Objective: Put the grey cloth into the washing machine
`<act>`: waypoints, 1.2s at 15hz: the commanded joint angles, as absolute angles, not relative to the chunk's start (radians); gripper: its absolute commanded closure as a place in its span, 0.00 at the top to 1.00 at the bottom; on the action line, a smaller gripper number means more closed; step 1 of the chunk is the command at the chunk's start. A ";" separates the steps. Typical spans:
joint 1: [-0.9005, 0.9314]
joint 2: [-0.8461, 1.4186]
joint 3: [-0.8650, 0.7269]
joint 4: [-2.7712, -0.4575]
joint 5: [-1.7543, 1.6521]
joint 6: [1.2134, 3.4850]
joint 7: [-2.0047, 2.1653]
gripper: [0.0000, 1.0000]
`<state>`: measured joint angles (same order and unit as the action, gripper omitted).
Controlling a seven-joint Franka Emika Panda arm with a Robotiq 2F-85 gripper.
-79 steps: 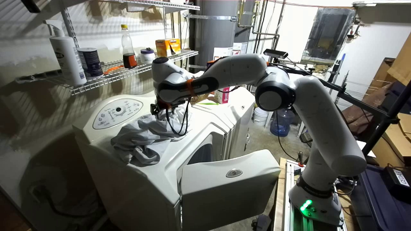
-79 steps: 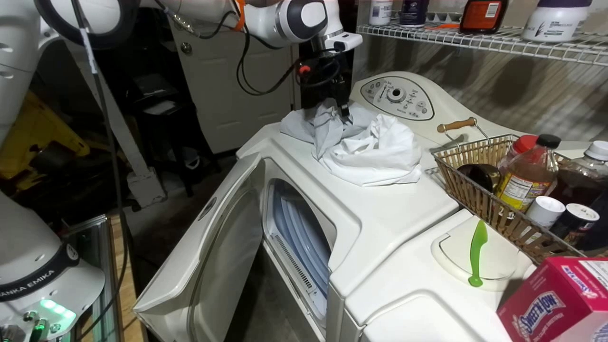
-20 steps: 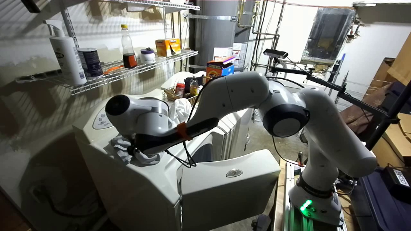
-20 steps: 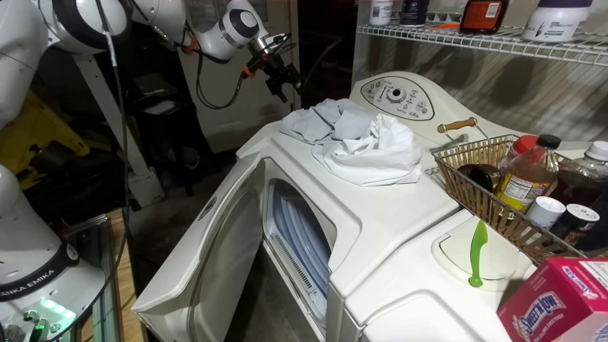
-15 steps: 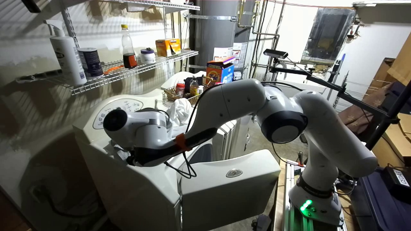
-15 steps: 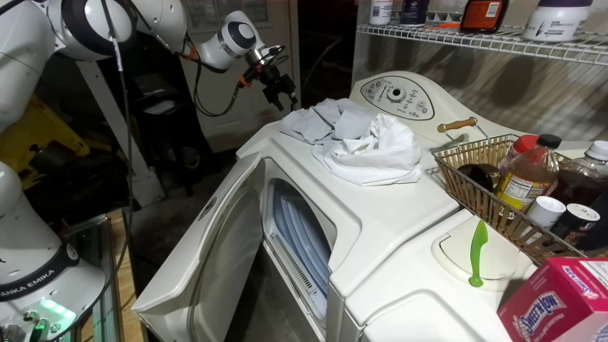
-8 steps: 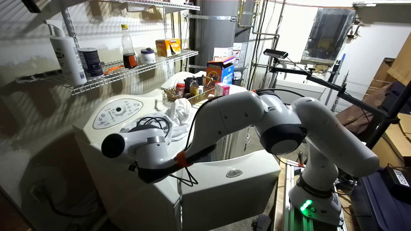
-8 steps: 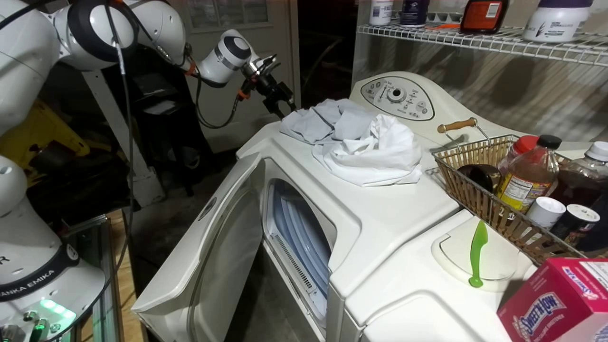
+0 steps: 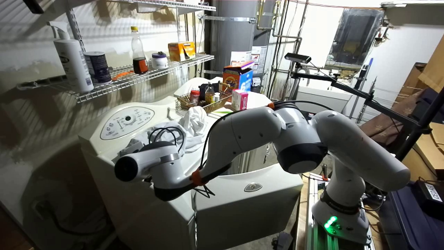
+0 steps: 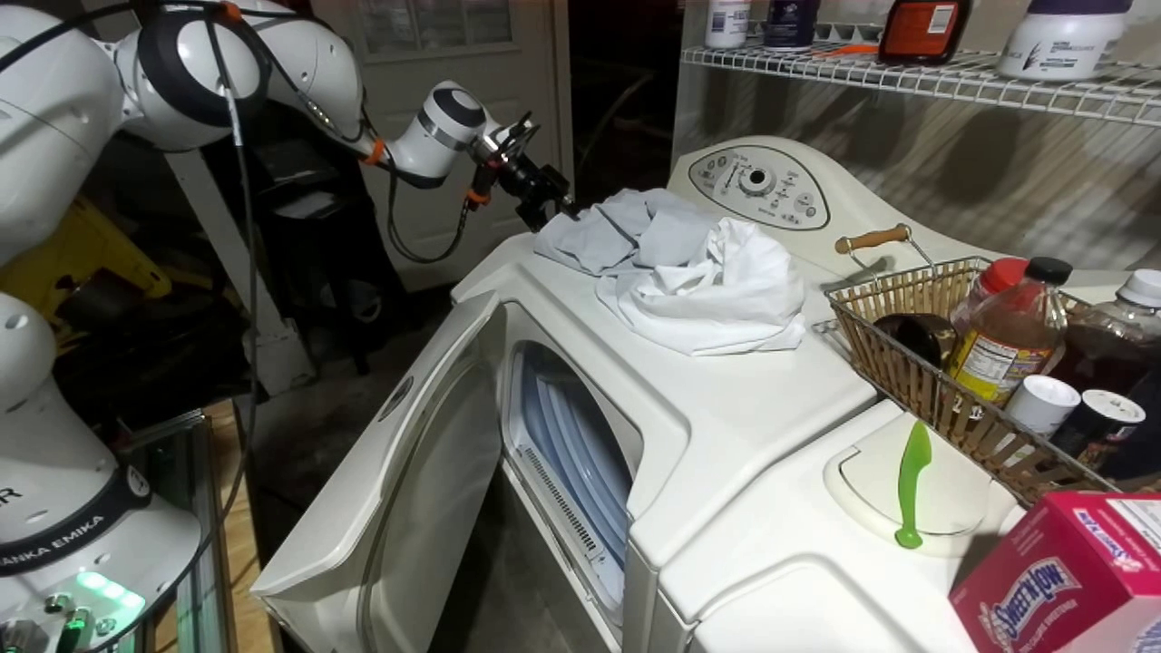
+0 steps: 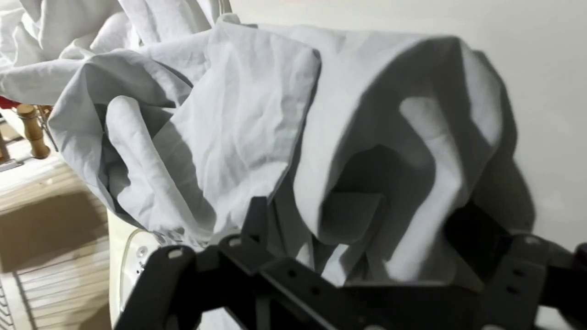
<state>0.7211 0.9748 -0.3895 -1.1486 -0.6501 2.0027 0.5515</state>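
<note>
Wrist view: grey cloth point(image 11: 275, 128) partly behind gripper point(image 11: 364, 213), contact unclear

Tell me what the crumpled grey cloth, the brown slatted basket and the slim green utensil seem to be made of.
The crumpled grey cloth: matte fabric, perhaps cotton, from its soft folds and fine wrinkles.
The brown slatted basket: dull flat strips, likely wood or bamboo; its brown rounded handle looks like smooth wood.
The slim green utensil: probably smooth plastic, from its even, vivid colour.
</note>
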 commanded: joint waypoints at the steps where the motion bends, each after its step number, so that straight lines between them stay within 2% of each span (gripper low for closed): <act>1: 0.718 1.014 -0.436 -1.135 -0.704 2.039 0.573 1.00; 13: 0.649 1.075 -0.578 -1.086 -0.777 2.245 0.546 1.00; 17: 0.580 1.116 -0.575 -1.055 -0.765 2.403 0.507 1.00; 18: 0.527 1.115 -0.516 -1.028 -0.827 2.416 0.521 1.00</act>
